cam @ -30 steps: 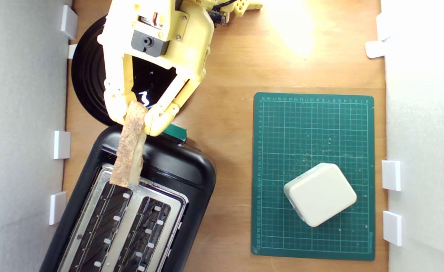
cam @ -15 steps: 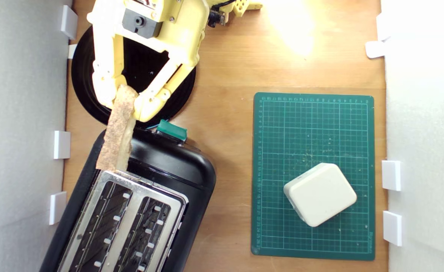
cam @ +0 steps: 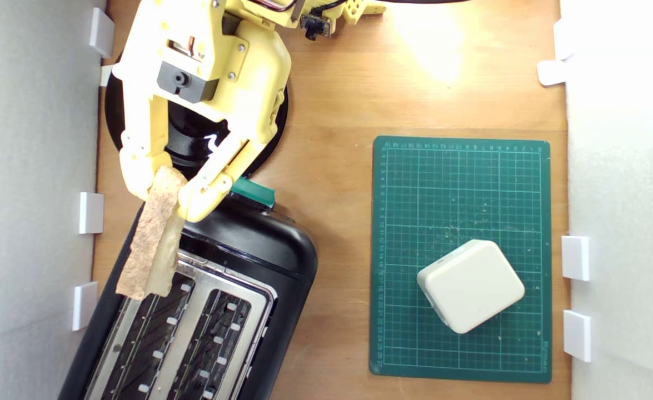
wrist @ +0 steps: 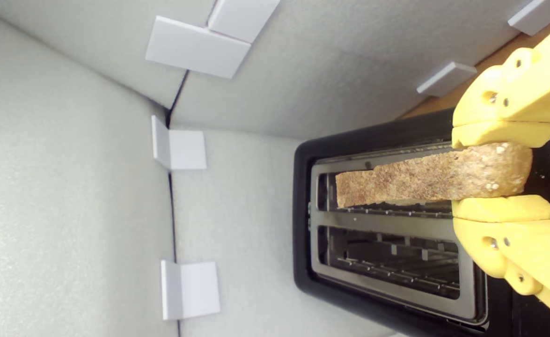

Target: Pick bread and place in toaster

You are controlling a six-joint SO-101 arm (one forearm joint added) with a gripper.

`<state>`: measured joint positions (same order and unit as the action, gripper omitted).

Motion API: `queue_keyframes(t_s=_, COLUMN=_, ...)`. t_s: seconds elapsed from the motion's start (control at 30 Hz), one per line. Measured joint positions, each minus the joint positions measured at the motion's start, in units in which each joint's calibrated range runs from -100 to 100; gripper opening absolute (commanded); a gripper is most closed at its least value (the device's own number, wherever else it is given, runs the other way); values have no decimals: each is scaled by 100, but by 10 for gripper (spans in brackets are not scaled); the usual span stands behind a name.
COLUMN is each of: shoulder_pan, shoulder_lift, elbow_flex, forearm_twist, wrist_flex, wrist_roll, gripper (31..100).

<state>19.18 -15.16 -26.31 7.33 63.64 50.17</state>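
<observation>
We look straight down from high up; our wrist camera sits close, and both see the toaster (cam: 193,311) (wrist: 387,262).

Bread (cam: 149,239): a narrow wedge with brown speckled crust and a pale crumb face, held by its thick end, its thin end over the toaster's top plate. In the wrist view it lies along one slot, apparently above rather than inside it. Toaster (cam: 248,244): black, silver top plate, two open empty slots, teal-green lever (cam: 253,192); set diagonally.
</observation>
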Motion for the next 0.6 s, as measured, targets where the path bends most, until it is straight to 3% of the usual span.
queue_keyframes(t_s=0.6, shoulder_pan=0, shoulder_lift=605, elbow_flex=0, forearm_twist=-9, wrist_flex=-347, wrist_roll=-285, gripper=484)
